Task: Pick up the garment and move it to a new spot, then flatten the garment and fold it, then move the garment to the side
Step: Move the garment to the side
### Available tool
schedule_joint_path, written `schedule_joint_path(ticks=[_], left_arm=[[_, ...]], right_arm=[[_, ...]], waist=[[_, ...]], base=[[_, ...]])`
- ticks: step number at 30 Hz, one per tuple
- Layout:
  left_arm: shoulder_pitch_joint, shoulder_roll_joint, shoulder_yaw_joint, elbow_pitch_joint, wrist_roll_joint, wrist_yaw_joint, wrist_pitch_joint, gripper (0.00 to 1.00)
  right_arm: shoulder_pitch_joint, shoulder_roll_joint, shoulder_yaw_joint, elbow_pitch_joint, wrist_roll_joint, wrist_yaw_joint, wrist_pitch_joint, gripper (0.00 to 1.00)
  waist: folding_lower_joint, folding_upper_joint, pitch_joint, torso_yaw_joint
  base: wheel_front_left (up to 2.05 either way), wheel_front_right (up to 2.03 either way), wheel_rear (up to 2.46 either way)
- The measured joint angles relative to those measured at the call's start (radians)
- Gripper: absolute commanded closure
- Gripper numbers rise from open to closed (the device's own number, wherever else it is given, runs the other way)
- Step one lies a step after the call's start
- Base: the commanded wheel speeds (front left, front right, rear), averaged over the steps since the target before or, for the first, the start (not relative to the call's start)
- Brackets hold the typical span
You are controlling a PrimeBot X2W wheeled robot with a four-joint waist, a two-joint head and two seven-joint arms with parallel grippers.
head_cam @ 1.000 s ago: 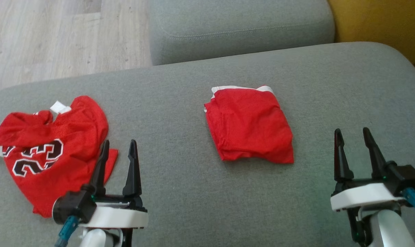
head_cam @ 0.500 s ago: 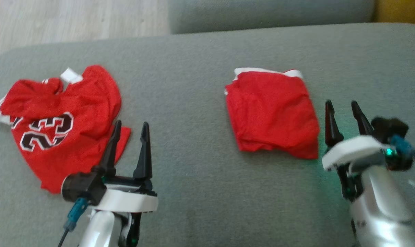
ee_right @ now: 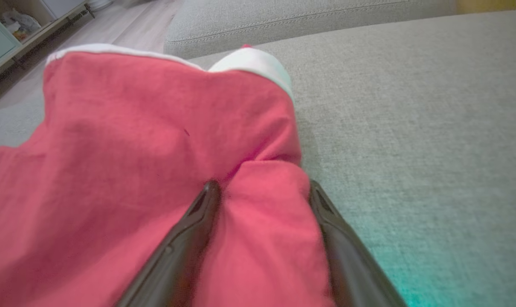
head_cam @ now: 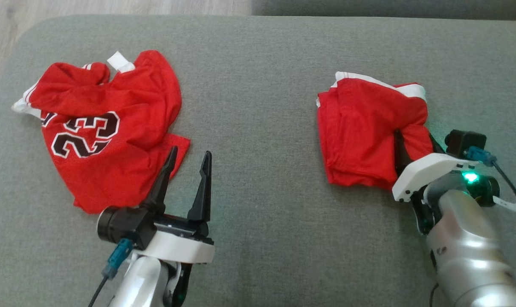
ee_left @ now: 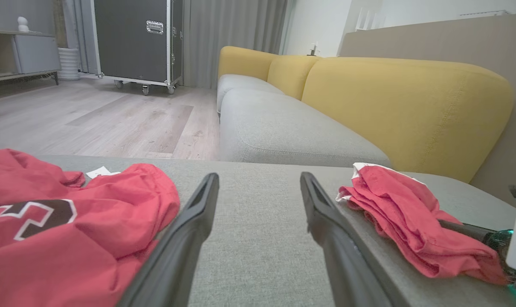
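Grey cushion (head_cam: 262, 64); right fingers (ee_right: 189, 238) astride folded garment (head_cam: 360, 128).

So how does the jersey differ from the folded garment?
The jersey lies crumpled and spread out; the folded garment is a compact stack. The jersey shows a black 23; the folded garment shows no print. The open right gripper straddles the folded garment's corner; the open left gripper sits at the jersey's edge. Both are red with white trim.

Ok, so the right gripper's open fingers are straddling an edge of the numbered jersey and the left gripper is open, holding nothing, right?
Not the numbered jersey: the right gripper's open fingers straddle an edge of the folded red garment, as the right wrist view shows. The left gripper is open, holding nothing.
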Motion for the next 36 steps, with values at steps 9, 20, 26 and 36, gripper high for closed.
schedule_joint_path(ticks=[9, 20, 26, 36], left_arm=[[-0.002, 0.000, 0.008, -0.001, -0.001, 0.009, 0.000, 0.00], [0.020, 0.000, 0.033, -0.009, -0.017, 0.010, 0.000, 0.00], [0.035, 0.000, 0.039, -0.016, -0.019, 0.013, 0.000, 0.00], [0.025, 0.000, 0.053, -0.038, -0.023, 0.016, 0.000, 0.00]], right_arm=[[-0.038, -0.011, 0.068, 0.100, -0.123, 0.000, -0.084, 1.00], [-0.039, -0.068, 0.326, 0.077, -0.194, 0.000, -0.109, 1.00], [-0.039, -0.181, 0.462, 0.081, -0.154, 0.000, -0.109, 1.00], [-0.090, -0.450, 0.614, 0.099, 0.002, 0.000, -0.082, 1.00]], waist=[[0.0000, 0.0000, -0.023, -0.012], [-0.0001, 0.0000, -0.111, -0.086], [-0.0002, 0.0000, -0.133, -0.113], [0.0000, 0.0000, -0.061, -0.103]], base=[[0.00, 0.00, 0.00], [0.00, 0.00, 0.00], [0.00, 0.00, 0.00], [0.00, 0.00, 0.00]])
